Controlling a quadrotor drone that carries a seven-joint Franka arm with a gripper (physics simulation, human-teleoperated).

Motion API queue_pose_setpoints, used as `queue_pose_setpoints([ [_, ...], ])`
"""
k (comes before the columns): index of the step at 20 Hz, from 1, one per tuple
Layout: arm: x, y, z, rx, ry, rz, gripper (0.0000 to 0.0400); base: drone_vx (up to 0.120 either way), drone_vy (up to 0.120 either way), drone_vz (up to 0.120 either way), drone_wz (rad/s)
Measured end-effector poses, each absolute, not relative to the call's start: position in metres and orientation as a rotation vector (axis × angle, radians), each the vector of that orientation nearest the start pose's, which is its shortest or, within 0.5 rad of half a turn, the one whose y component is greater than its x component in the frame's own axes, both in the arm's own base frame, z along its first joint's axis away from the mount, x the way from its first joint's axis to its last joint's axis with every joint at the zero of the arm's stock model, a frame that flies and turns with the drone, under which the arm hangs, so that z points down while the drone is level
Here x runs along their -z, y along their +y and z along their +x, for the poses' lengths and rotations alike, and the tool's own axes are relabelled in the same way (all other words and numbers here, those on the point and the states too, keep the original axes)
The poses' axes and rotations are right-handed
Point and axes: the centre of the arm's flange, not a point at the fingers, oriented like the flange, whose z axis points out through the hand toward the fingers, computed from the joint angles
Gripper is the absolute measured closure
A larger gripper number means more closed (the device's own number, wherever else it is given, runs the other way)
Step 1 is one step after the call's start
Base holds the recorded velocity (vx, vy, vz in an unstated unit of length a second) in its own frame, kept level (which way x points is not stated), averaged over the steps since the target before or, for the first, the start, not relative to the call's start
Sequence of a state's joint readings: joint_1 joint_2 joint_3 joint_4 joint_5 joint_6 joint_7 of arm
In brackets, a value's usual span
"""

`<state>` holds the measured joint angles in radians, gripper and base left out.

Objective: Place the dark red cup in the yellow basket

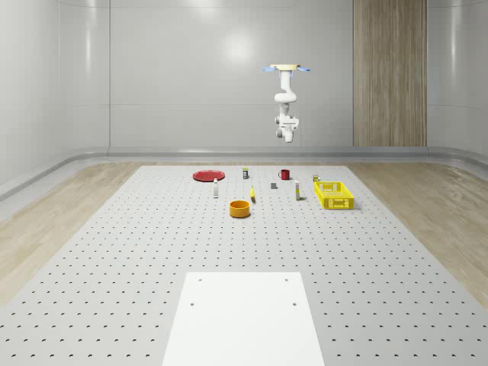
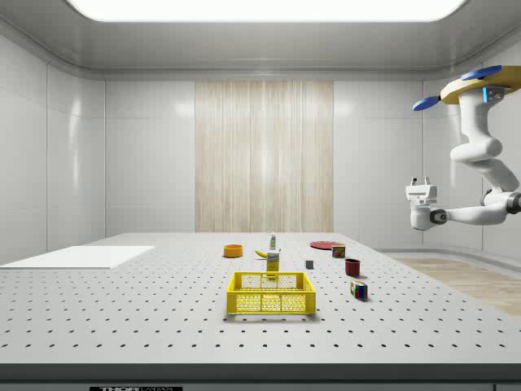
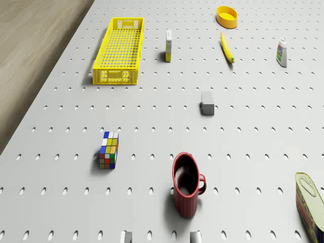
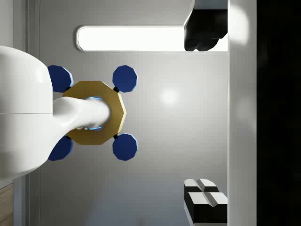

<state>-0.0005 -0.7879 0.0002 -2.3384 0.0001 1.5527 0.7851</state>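
While hovering high off to the side of the dark red cup, drone, arm folded, end effector upturned, empty, fingers apart.

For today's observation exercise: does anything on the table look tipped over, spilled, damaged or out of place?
Nothing stands out. The dark red cup stands upright with its mouth open upward, the yellow basket sits flat and empty, and the banana and the other small items rest apart on the table. The drone hovers high off to the side of the cup, its gripper well clear of everything.
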Motion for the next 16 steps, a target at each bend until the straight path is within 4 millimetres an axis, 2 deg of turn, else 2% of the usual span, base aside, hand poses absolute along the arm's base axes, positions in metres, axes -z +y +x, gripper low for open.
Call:
queue_pose_setpoints([
  [4, -0.627, 0.000, 0.301, 0.008, 1.201, -2.901, 0.0000, 0.000, 0.000, 0.000, 0.000],
  [6, -0.641, 0.000, 0.301, 0.010, 1.201, -2.900, 0.0000, 0.120, 0.000, 0.000, 0.000],
  [9, -0.659, 0.000, 0.302, 0.013, 1.201, -2.899, 0.0000, 0.107, -0.120, 0.000, 0.000],
  [16, -0.683, 0.000, 0.304, 0.021, 1.200, -2.897, 0.0000, 0.109, 0.000, 0.000, 0.000],
])
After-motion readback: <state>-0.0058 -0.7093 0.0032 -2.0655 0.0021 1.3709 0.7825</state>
